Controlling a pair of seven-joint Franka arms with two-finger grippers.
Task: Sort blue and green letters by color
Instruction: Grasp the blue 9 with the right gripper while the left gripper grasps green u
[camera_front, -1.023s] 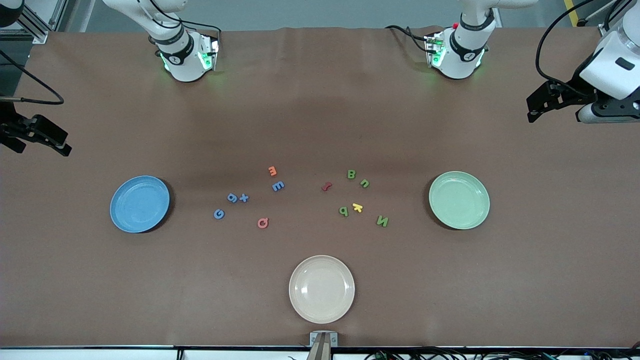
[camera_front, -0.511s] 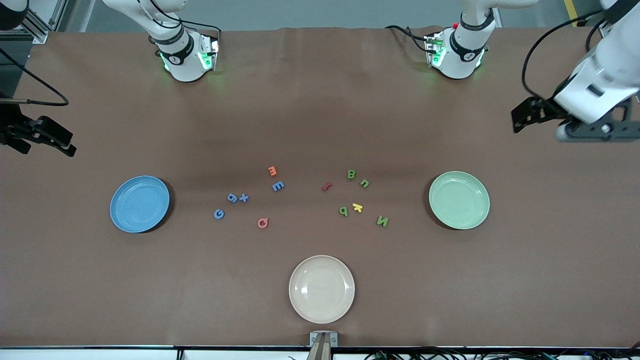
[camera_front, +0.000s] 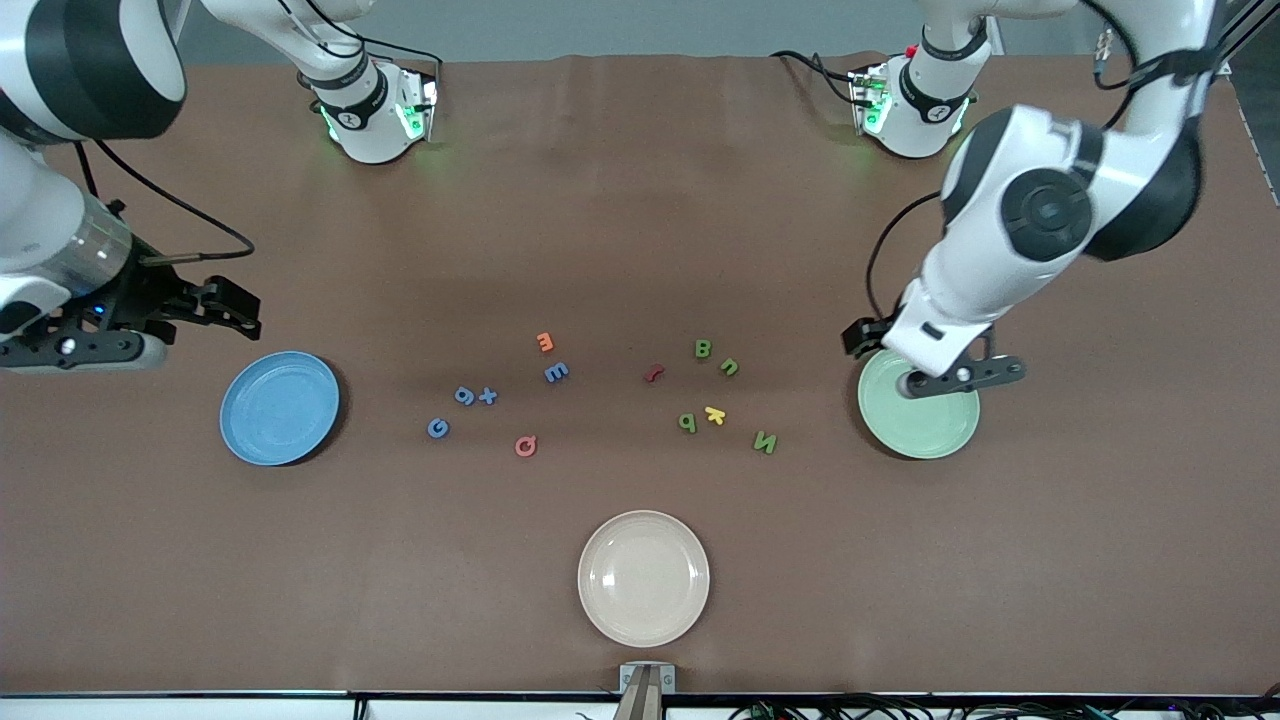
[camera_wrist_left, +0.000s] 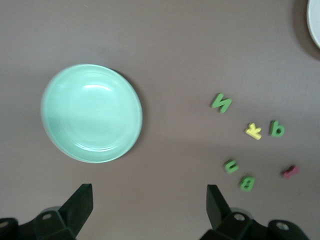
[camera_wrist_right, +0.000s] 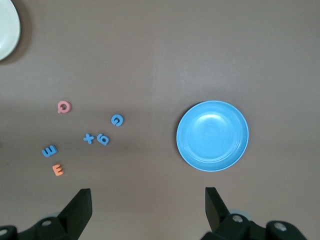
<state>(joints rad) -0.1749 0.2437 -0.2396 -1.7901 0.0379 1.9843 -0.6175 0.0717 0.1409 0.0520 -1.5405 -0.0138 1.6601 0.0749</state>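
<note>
front view, left to right: right end effector (camera_front: 235, 308), fingers spread and empty, has swung in from the desk's edge and now hangs high above the desk beyond the blue plate (camera_front: 279, 407). the blue letters (camera_front: 487, 395) lie on the desk between that plate and the centre, with an orange letter (camera_front: 545, 342) and a pink letter (camera_front: 526, 446) among them. the cream plate (camera_front: 643, 578) sits nearest the camera. the green letters (camera_front: 703, 348) lie toward the green plate (camera_front: 918, 415), with a red letter (camera_front: 653, 374) and a yellow letter (camera_front: 714, 414) close by. left end effector (camera_front: 866, 336), also spread and empty, has come in to the rim of the green plate. both arms seem to be starting their approach; no letter is sorted yet. each wrist view shows its plate empty and whole, whereas in the front view the left arm covers part of the green plate.
</note>
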